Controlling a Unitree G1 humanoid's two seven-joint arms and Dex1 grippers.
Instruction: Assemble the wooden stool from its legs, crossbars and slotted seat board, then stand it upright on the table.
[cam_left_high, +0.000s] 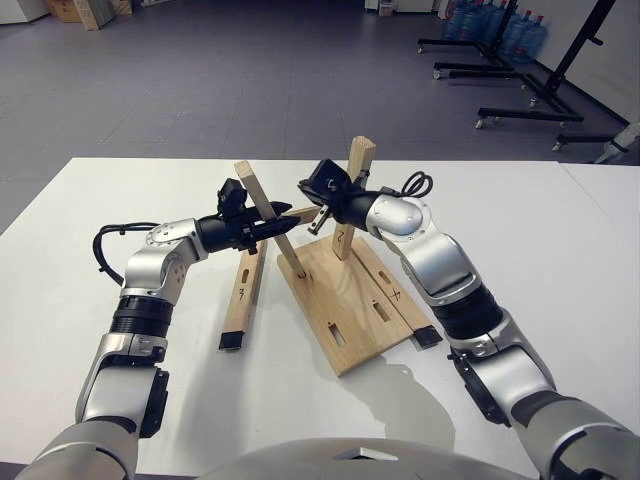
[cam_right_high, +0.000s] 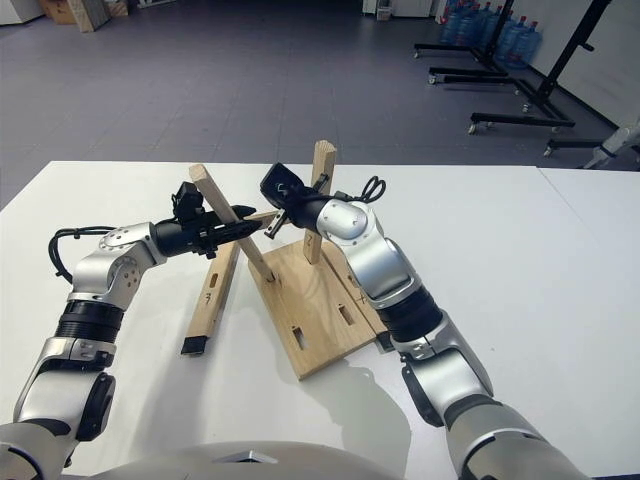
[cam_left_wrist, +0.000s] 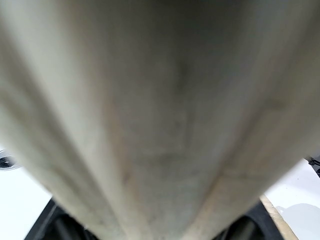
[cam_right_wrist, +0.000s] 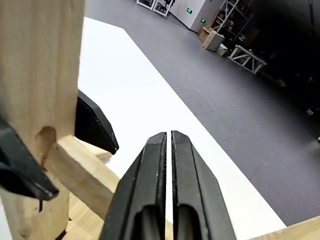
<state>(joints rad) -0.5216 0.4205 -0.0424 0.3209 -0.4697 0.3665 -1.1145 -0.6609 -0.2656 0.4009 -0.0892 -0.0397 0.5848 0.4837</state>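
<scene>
Left hand (cam_left_high: 272, 228) clamps tilted leg (cam_left_high: 255, 190) — right hand (cam_right_wrist: 168, 137) closed, empty, beside crossbar (cam_right_wrist: 82, 170); pen marks on seat board (cam_left_high: 320, 300) unreadable.

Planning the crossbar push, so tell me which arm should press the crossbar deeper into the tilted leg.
Right, probably. The left hand is clamped on the tilted leg, so it is busy. The right hand is shut, empty, with its tip beside the crossbar stuck in that leg.

The seat board (cam_left_high: 345, 335) and its standing legs (cam_left_high: 255, 190) block the tabletop's (cam_left_high: 560, 260) middle. A loose leg (cam_left_high: 240, 295) lies alongside. Side edges leave passing room.
</scene>
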